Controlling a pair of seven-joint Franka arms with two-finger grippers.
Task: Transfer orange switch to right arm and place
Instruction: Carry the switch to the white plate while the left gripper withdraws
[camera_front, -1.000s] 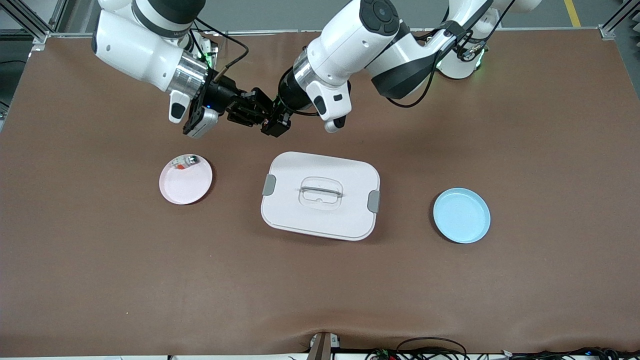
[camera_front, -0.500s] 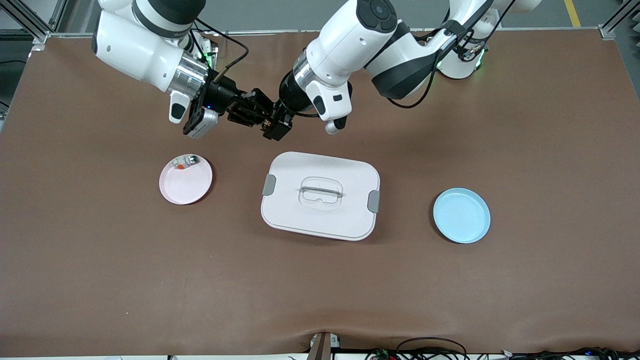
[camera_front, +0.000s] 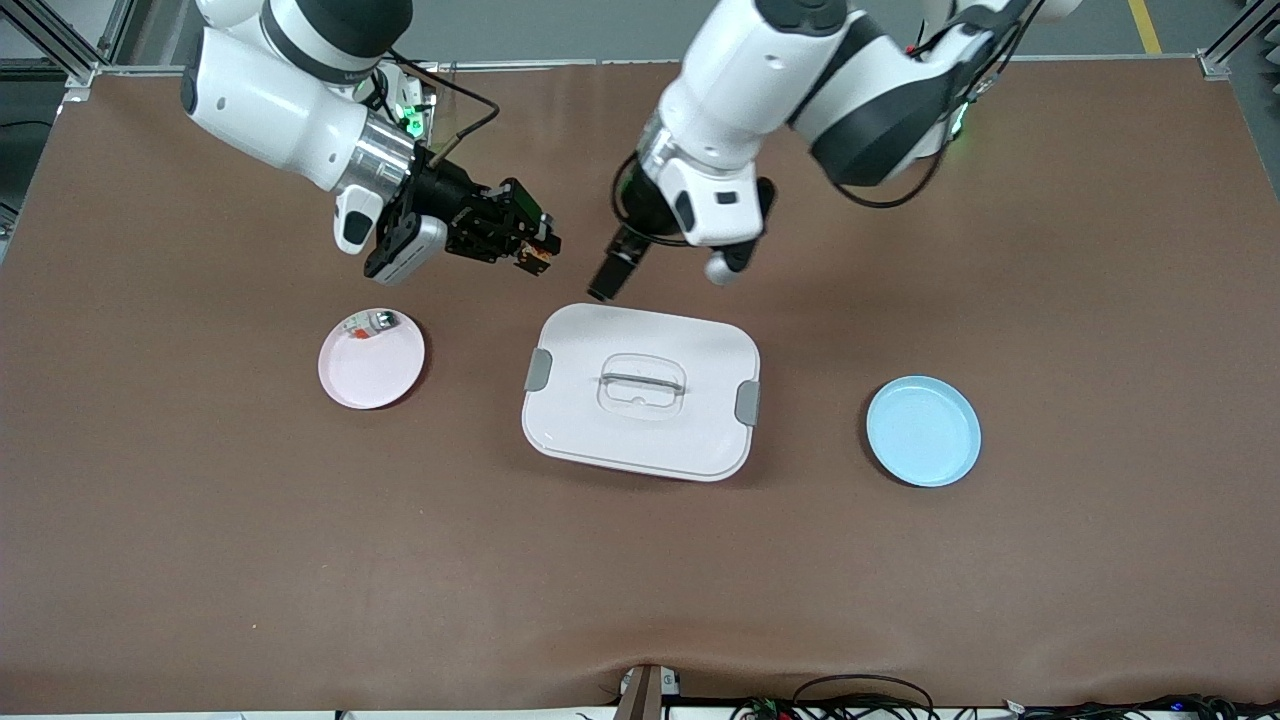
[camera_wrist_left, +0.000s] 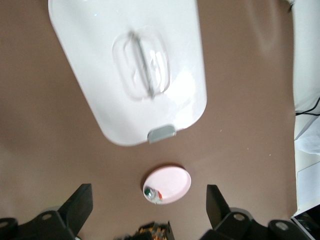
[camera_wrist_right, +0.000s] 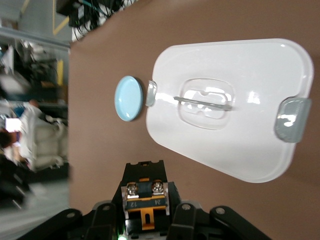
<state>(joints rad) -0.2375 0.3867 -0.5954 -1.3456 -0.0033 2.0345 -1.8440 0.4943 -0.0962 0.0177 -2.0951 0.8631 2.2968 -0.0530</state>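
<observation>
The orange switch (camera_front: 539, 257), a tiny black block with orange on its face, is held in my right gripper (camera_front: 530, 247), which is shut on it above the table between the pink plate (camera_front: 375, 368) and the white lid (camera_front: 641, 420). In the right wrist view the switch (camera_wrist_right: 145, 200) sits between the fingers. My left gripper (camera_front: 609, 278) is open and empty over the lid's edge nearest the robots' bases, apart from the switch. In the left wrist view its fingers (camera_wrist_left: 80, 205) stand wide apart, and the switch (camera_wrist_left: 156, 231) shows in the right gripper farther off.
The pink plate holds a small whitish-clear part (camera_front: 370, 325) with red and green bits. A white lidded box with a handle (camera_front: 642, 383) stands mid-table. A blue plate (camera_front: 923, 431) lies toward the left arm's end.
My left gripper has opened, let go of the switch and drawn away toward the left arm's end. My right gripper keeps the switch and has barely moved.
</observation>
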